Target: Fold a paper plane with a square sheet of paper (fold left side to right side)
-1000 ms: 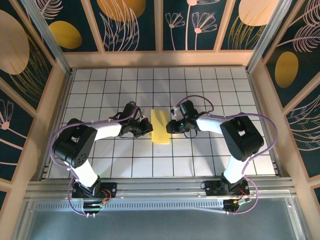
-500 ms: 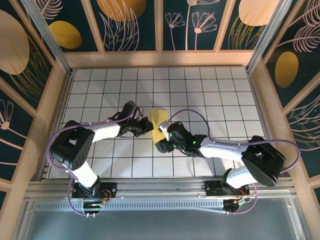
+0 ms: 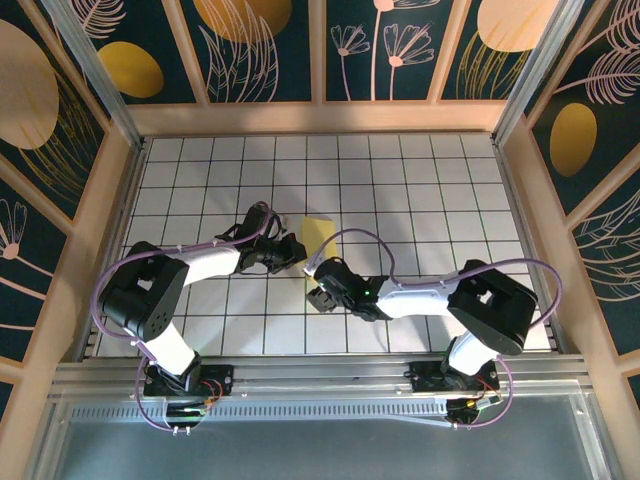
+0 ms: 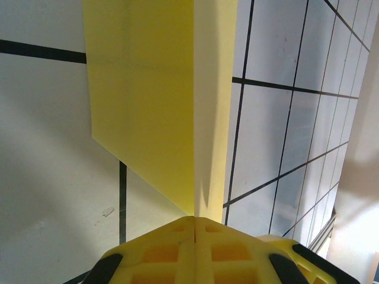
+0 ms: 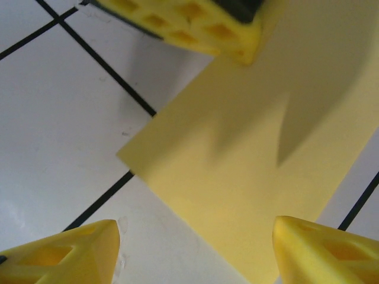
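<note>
Where the left gripper (image 4: 194, 223) pinches it, the square sheet of paper (image 4: 148, 100) is thin, matte and pale yellow, plain and unmarked. It is bent along 1 sharp, straight crease into 2 flat faces. That gripper's ribbed yellow plastic fingers (image 4: 160, 253) are pressed together on the sheet's edge with no gap between them.

The table (image 3: 450, 180) is glossy white, ruled by black lines into square tiles. Pale wooden frames (image 3: 320, 117) and dark panels (image 3: 250, 40) painted with orange discs and line-drawn leaves wall it in.

From the left wrist the crease runs straight away from the fingers, but the sheet's long axis lies across that gripper's direction. Seen from above, the sheet sits near the middle of the table, just beyond the left gripper. The right arm covers its near part, so its length cannot be judged there.

The right gripper (image 5: 195, 254) hovers low over 1 corner of the sheet, its 2 yellow fingertips (image 5: 65, 251) spread wide and holding nothing.
</note>
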You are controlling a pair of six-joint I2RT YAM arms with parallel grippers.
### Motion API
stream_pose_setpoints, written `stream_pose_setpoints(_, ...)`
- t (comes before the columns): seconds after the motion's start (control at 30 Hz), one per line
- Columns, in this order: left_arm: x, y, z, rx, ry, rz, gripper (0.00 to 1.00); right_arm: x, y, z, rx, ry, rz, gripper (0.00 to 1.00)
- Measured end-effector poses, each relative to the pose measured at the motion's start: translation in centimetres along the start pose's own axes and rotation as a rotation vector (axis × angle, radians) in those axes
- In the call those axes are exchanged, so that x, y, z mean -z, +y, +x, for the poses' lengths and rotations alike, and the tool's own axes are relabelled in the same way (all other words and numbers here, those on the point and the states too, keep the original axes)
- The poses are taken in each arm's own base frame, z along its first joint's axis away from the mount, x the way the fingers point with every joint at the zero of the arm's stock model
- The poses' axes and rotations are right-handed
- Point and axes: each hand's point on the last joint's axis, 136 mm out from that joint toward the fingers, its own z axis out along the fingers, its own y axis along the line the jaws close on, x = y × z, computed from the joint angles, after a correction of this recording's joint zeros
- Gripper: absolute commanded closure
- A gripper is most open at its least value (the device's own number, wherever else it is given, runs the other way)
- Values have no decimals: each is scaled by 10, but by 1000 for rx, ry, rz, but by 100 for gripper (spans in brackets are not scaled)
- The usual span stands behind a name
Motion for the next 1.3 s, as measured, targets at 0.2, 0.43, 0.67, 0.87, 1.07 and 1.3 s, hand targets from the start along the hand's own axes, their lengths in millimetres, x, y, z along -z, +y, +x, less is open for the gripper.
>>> stream_pose_setpoints(0.2,0,0,0,0,0,0,100,-4,-3,-17,35,-34,30,45)
stream_pose_setpoints(0.43,0,0,0,0,-1,-1,100,-4,-2,-20,36,-43,28,66)
stream_pose_setpoints(0.67,0,2,0,4,-2,-11,100,0,1,-19,26,-44,6,90)
stream_pose_setpoints(0.87,0,4,1,6,1,-18,87,5,5,-20,1,-53,-19,100)
stream_pose_setpoints(1.07,4,8,-3,-5,-12,-53,69,4,11,-16,-33,-33,-79,100)
stream_pose_setpoints(1.3,40,-4,-36,-27,-118,-35,71,1,5,-14,-181,0,-213,100)
